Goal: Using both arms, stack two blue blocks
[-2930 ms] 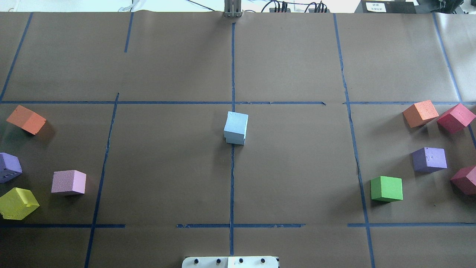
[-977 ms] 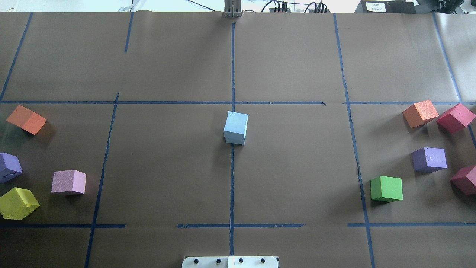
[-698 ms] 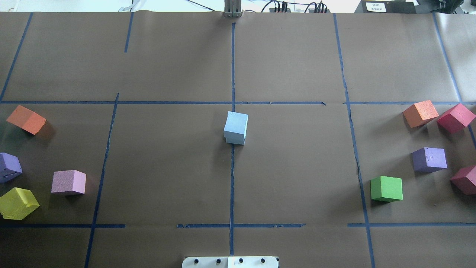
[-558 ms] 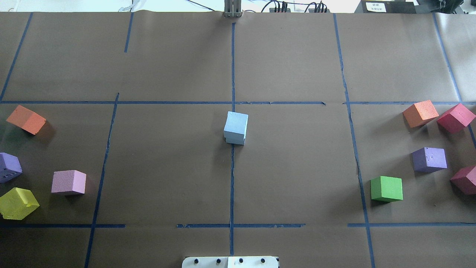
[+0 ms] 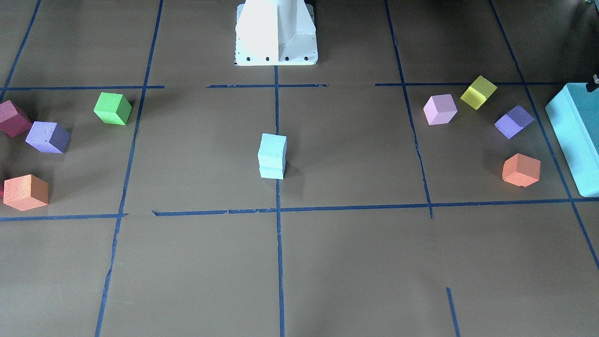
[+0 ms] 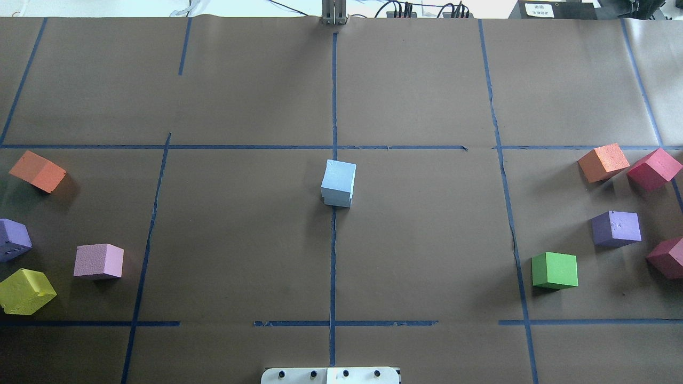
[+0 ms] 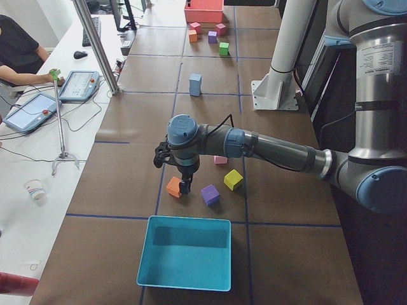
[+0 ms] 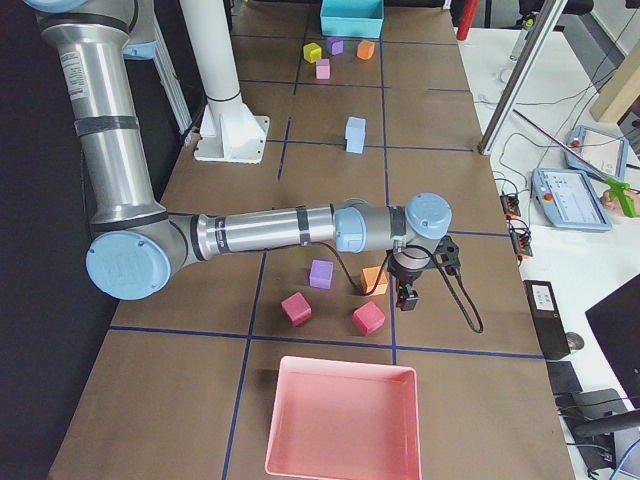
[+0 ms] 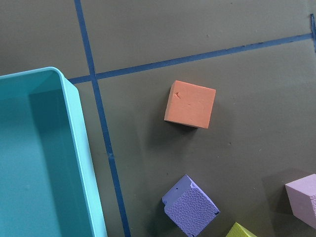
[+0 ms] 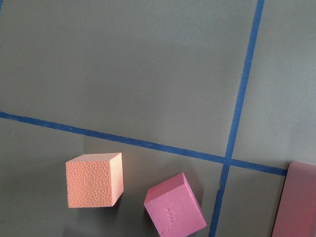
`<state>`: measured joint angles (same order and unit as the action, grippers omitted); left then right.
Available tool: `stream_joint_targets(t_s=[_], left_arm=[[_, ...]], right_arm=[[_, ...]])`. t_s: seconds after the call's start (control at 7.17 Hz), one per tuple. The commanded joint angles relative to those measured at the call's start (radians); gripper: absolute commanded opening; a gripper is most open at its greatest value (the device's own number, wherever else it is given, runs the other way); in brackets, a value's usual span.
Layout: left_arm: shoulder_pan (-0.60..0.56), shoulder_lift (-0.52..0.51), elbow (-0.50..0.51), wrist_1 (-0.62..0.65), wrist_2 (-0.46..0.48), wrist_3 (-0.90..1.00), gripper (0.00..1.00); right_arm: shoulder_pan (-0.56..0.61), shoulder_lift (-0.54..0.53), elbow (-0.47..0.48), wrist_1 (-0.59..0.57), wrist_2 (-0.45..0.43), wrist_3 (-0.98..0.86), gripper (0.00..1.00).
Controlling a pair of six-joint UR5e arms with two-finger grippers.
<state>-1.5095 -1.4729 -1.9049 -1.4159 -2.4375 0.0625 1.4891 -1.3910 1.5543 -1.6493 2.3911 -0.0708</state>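
Note:
The two pale blue blocks stand stacked, one on the other, at the table's middle on the blue centre line: the top block point(image 5: 272, 147) sits on the bottom block point(image 5: 271, 172). The stack point(image 6: 338, 182) also shows in the side views point(image 7: 195, 84) point(image 8: 354, 134). My left gripper point(image 7: 184, 185) hangs over the orange cube point(image 7: 173, 187) at the left end, far from the stack. My right gripper point(image 8: 408, 295) hangs beside the orange cube point(image 8: 374, 280) at the right end. I cannot tell whether either gripper is open or shut. No fingers show in the wrist views.
A teal box point(image 7: 186, 251) stands at the left end, with orange point(image 9: 190, 104), purple point(image 9: 190, 205), pink and yellow cubes near it. A pink tray point(image 8: 342, 420) stands at the right end, with orange point(image 10: 94, 179), magenta point(image 10: 175, 206), purple and green point(image 6: 555, 270) cubes. The white pedestal point(image 5: 276, 32) stands at the robot's side.

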Motion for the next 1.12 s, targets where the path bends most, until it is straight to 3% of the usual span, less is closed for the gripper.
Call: stream_joint_targets(t_s=[0.0, 0.98], left_arm=[[0.000, -0.006, 0.004, -0.008, 0.006, -0.052, 1.00], [0.000, -0.007, 0.023, -0.028, 0.009, -0.050, 1.00]], right_arm=[[-0.004, 0.007, -0.002, -0.001, -0.006, 0.003, 1.00], [-0.004, -0.013, 0.039, -0.006, 0.008, 0.005, 1.00]])
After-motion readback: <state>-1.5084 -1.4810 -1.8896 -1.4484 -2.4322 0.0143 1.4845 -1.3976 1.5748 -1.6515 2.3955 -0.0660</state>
